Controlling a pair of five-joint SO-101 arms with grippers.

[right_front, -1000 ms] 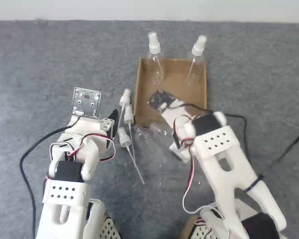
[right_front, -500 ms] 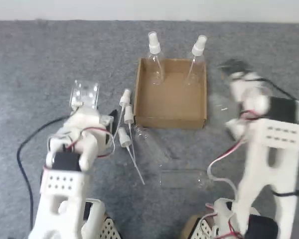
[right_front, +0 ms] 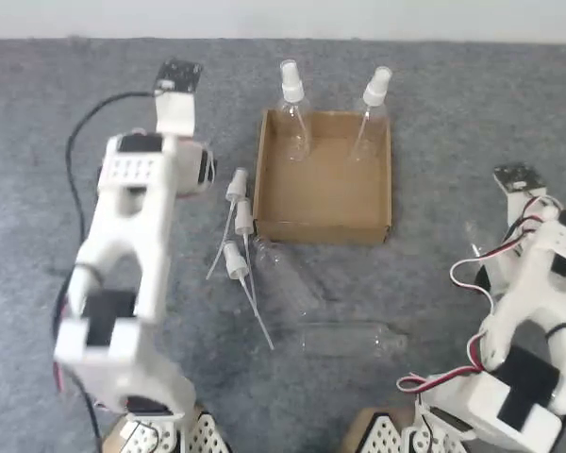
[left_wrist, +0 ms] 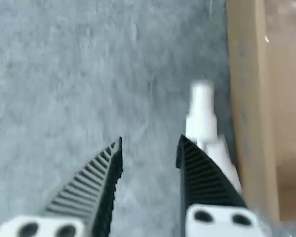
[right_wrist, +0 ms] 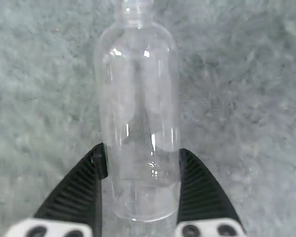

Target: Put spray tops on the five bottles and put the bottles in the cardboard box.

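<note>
Clear bottle (right_wrist: 138, 98) gripped in the right jaws: capping step, probably.
Left jaws open, spray top (left_wrist: 202, 116) just outside one tip; next, centre them on it.

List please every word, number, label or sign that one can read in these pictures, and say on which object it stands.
No text can be read.
The cardboard box: plain walls, no print.
The clear bottle in the right gripper: no label.
The spray tops on the carpet: no marks.
The circuit board on an arm's wrist: any marks are too small to read.
</note>
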